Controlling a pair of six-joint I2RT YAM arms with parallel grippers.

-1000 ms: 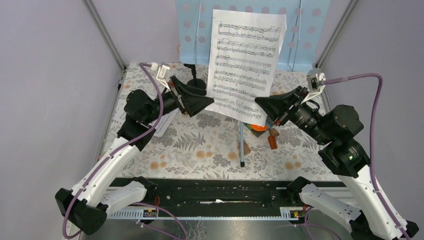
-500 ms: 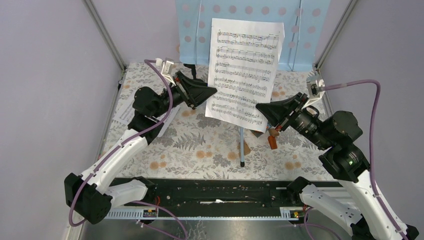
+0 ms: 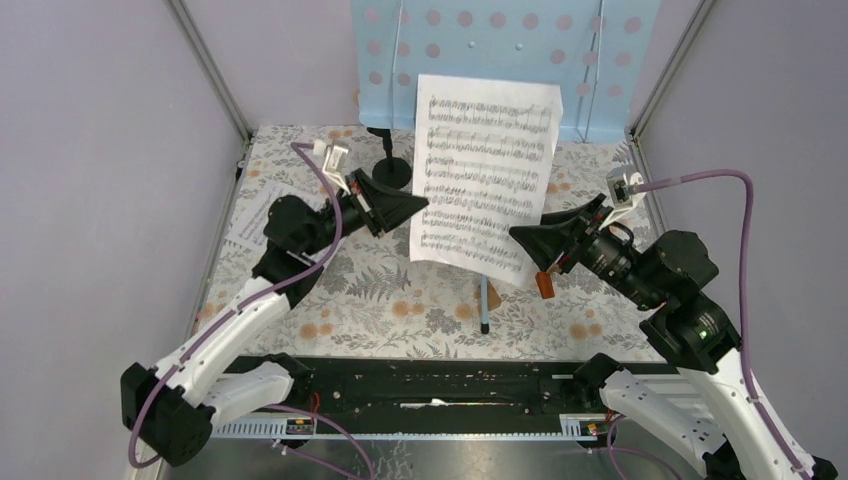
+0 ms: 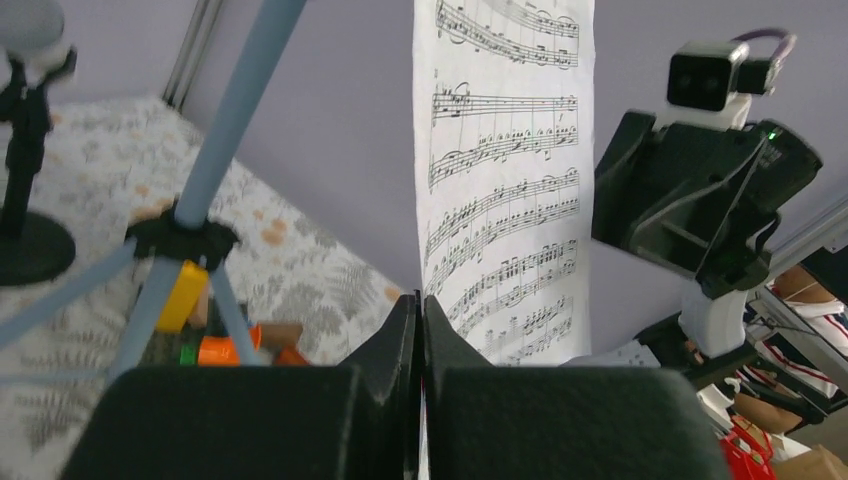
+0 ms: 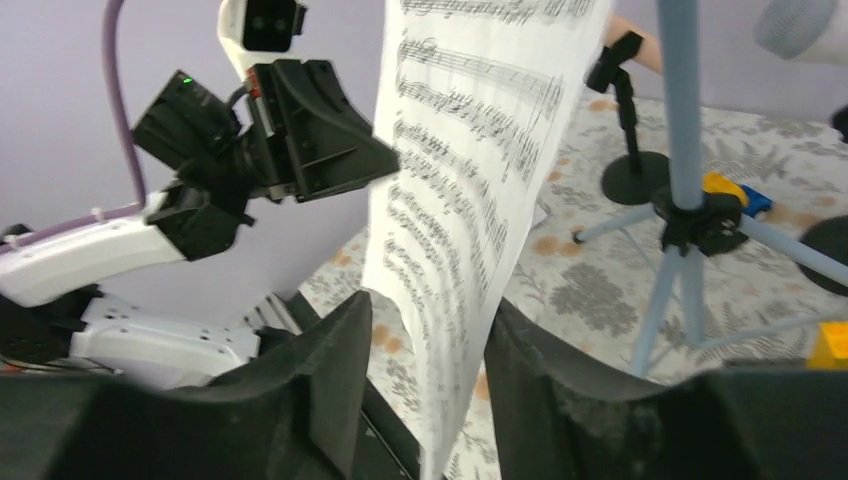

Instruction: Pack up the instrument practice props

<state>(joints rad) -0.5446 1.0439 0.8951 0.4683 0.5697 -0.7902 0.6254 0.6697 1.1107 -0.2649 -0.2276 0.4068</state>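
Observation:
A white sheet-music page (image 3: 485, 170) hangs upright in the air in front of the light-blue perforated music rack (image 3: 500, 45). My left gripper (image 3: 424, 205) is shut on the page's left edge (image 4: 505, 180); its jaws are pressed together with the paper between them (image 4: 421, 300). At the page's lower right corner, my right gripper (image 3: 515, 233) is open. The paper (image 5: 470, 170) passes loosely between its spread fingers (image 5: 428, 310). A black round-based mic holder (image 3: 391, 170) stands behind the left gripper.
The rack's blue pole (image 3: 484, 300) and tripod legs (image 5: 690, 260) stand just behind the page. Colourful toy blocks (image 4: 200, 330) and a brown wooden block (image 3: 545, 285) lie around the tripod. Another sheet (image 3: 255, 215) lies flat at the left edge. Purple walls close in both sides.
The left gripper closed on the page's left edge. The right gripper opened and let the page go. The page now sits lower in front of the rack.

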